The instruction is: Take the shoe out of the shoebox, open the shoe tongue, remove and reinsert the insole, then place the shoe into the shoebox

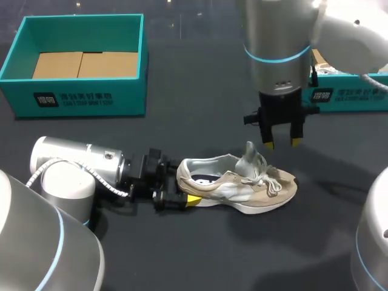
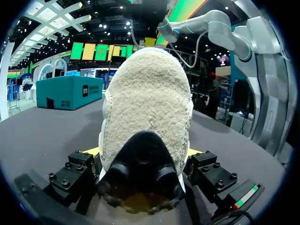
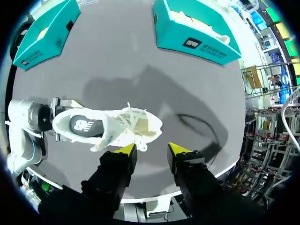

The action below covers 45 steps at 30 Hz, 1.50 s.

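Note:
A beige and white shoe (image 1: 242, 182) lies on its sole on the dark table, toe pointing right, with its tongue (image 1: 250, 156) standing up. My left gripper (image 1: 182, 193) lies low at the heel, both fingers pressed against the heel's sides; the heel (image 2: 147, 108) fills the left wrist view. My right gripper (image 1: 282, 143) hangs open just above and behind the laces, holding nothing. From the right wrist view the shoe (image 3: 108, 126) lies below and ahead of the right gripper (image 3: 152, 151), with the dark insole showing inside.
A teal shoebox (image 1: 73, 97) stands open at the back left, showing its cardboard bottom. A second teal box (image 1: 348, 94) sits at the back right behind my right arm. The table's front edge runs close under the right gripper in the wrist view.

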{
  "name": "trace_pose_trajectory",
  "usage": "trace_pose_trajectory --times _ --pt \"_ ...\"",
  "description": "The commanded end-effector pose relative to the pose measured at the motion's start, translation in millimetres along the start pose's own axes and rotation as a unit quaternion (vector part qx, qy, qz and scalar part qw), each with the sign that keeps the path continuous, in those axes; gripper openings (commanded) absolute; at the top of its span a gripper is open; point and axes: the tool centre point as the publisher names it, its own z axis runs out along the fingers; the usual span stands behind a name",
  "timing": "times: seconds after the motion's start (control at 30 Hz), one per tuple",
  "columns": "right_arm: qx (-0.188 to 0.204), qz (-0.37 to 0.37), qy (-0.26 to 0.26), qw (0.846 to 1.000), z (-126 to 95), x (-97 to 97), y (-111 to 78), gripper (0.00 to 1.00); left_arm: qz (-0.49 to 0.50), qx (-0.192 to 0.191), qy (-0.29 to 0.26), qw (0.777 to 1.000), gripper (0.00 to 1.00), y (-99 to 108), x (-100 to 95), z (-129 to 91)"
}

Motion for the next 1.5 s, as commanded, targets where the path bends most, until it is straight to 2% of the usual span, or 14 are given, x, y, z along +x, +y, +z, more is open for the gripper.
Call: trace_pose_trajectory --times 0.03,0.1,0.23,0.27,0.33,0.37,0.8,0.87,0.9,0.97,1.0,1.37,1.47,1.5 --pt "-0.013 -0.102 -0.010 0.995 -34 30.3 2.8 0.24 0.000 0.000 -0.001 1.000 0.00 3 1.7 0" --pt "-0.015 -0.147 -0.006 0.989 -41 44.5 1.9 0.00 0.000 0.000 -0.001 1.000 0.00 3 1.7 0" --pt "-0.013 -0.234 0.014 0.972 -46 66.9 -0.8 0.00 0.000 0.000 -0.001 1.000 0.00 3 1.7 0" --pt "-0.014 -0.292 0.037 0.956 -46 76.9 -3.1 0.00 0.000 0.000 -0.001 1.000 0.00 3 1.7 0" --pt "-0.008 -0.417 0.073 0.906 -38 91.1 -11.2 0.00 0.000 0.000 -0.001 1.000 0.00 3 1.7 0" --pt "-0.011 -0.432 0.072 0.899 -34 91.8 -14.0 0.00 0.000 0.000 -0.001 1.000 0.00 3 1.7 0" --pt "-0.011 -0.432 0.072 0.899 -34 91.8 -14.0 0.00 0.000 0.000 -0.001 1.000 0.00 3 1.7 0" --pt "-0.016 -0.466 0.074 0.882 -26 105.8 -14.1 0.00 0.000 0.000 -0.001 1.000 0.00 3 1.7 0" --pt "-0.029 -0.493 0.080 0.866 -23 112.3 -15.1 0.00 0.000 0.000 -0.001 1.000 0.00 3 1.7 0" --pt "-0.045 -0.562 0.096 0.820 -17 125.4 -17.6 0.00 0.000 0.000 -0.001 1.000 0.00 3 1.7 0" --pt "-0.027 -0.588 0.092 0.803 -13 132.0 -17.8 0.00 0.000 0.000 -0.001 1.000 0.00 3 1.7 0" --pt "-0.027 -0.588 0.092 0.803 -13 132.0 -17.8 0.00 0.000 0.000 -0.001 1.000 0.00 3 1.7 0" --pt "-0.043 -0.617 0.096 0.780 5 146.9 -10.3 0.00 0.000 0.000 -0.001 1.000 0.00 3 1.7 0" --pt "-0.041 -0.615 0.091 0.782 11 150.7 -8.2 0.00 0.000 0.000 -0.001 1.000 0.00 3 1.7 0"
